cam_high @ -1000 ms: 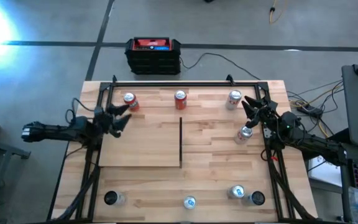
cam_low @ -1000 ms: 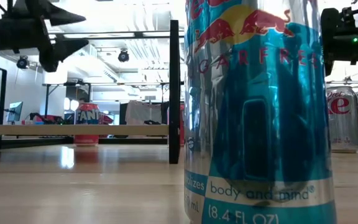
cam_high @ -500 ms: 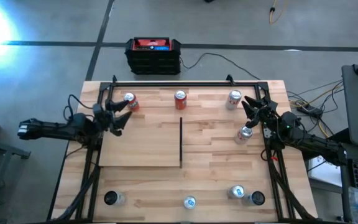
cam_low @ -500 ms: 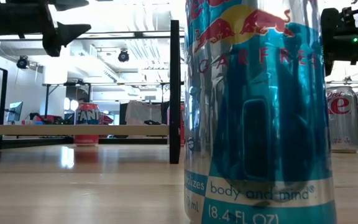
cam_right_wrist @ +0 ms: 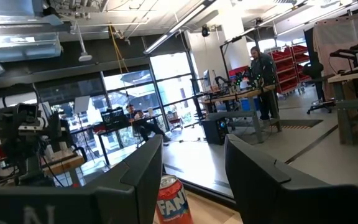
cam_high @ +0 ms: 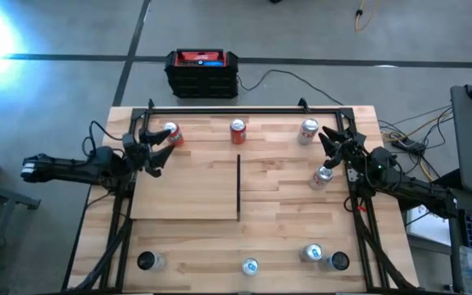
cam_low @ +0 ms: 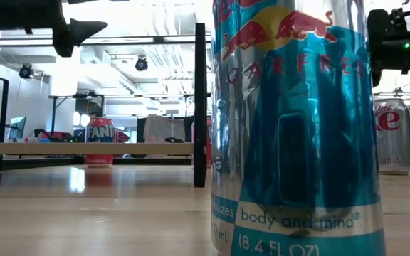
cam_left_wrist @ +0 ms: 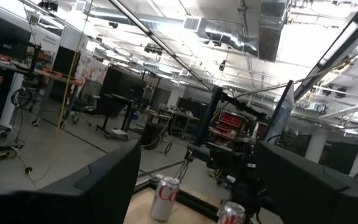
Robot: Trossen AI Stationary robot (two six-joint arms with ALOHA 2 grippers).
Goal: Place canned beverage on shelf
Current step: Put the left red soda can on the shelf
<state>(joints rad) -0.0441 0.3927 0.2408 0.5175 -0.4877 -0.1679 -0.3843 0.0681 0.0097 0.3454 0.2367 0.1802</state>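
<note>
We see the bench point(cam_high: 301, 238) as the largest thing, a plank top with several cans standing around its edges. On its left half lies the shelf point(cam_high: 187, 192), a pale board with a thin black upright bar point(cam_high: 238, 187) along its short edge; no can stands on the shelf, so the task is not yet done.

The left end effector point(cam_high: 156, 150) hangs well above the height of the orange can point(cam_high: 171, 133) at the far left of the bench, its fingers spread apart and holding nothing. The right end effector point(cam_high: 332, 146) waits at the right side, between a silver can point(cam_high: 309, 129) and another silver can point(cam_high: 324, 175), its fingers partly open and holding nothing.

In the low view a tall blue can point(cam_low: 294, 121) stands very near the camera and hides much of the bench.

We think the main risk is with the orange can: a finger could strike its side and tip it over if the left end effector comes in off centre. When carried, the can may also hit the black bar.
</note>
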